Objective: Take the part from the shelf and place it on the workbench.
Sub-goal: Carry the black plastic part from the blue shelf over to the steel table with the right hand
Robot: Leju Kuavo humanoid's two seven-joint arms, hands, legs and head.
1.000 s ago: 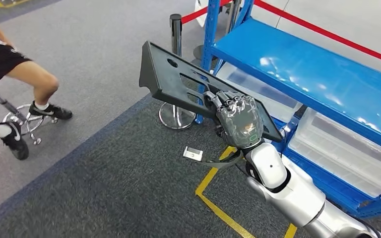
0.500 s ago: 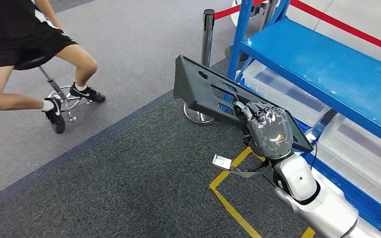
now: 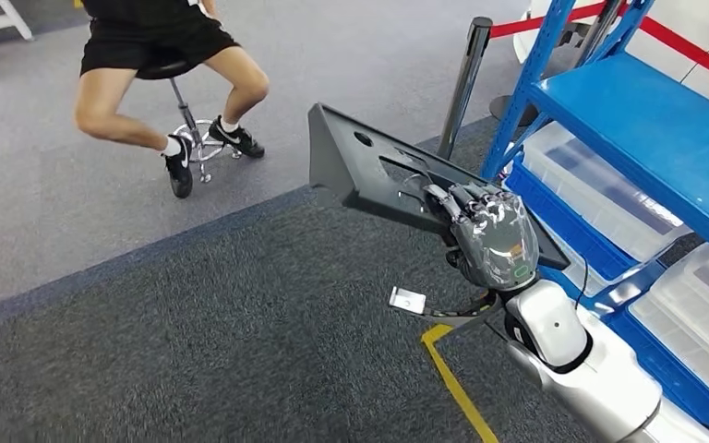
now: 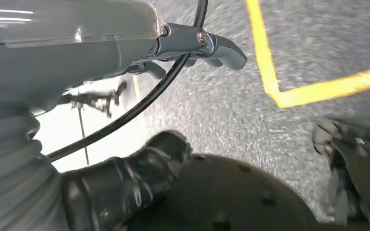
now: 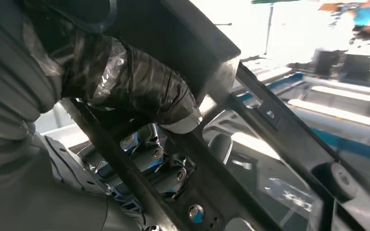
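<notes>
From above, the right hand (image 3: 494, 242) grips the part (image 3: 369, 171), a flat dark-grey panel with an oval hole and slotted cut-outs, held in the air over the dark carpet just beside the blue shelf (image 3: 665, 138). The right wrist camera adds what the top view hides: the taped thumb (image 5: 139, 89) pressed on the panel's ribbed face, fingers (image 5: 164, 166) showing through a slot. The left hand (image 4: 197, 43) hangs above the floor; its fingers are wide open.
</notes>
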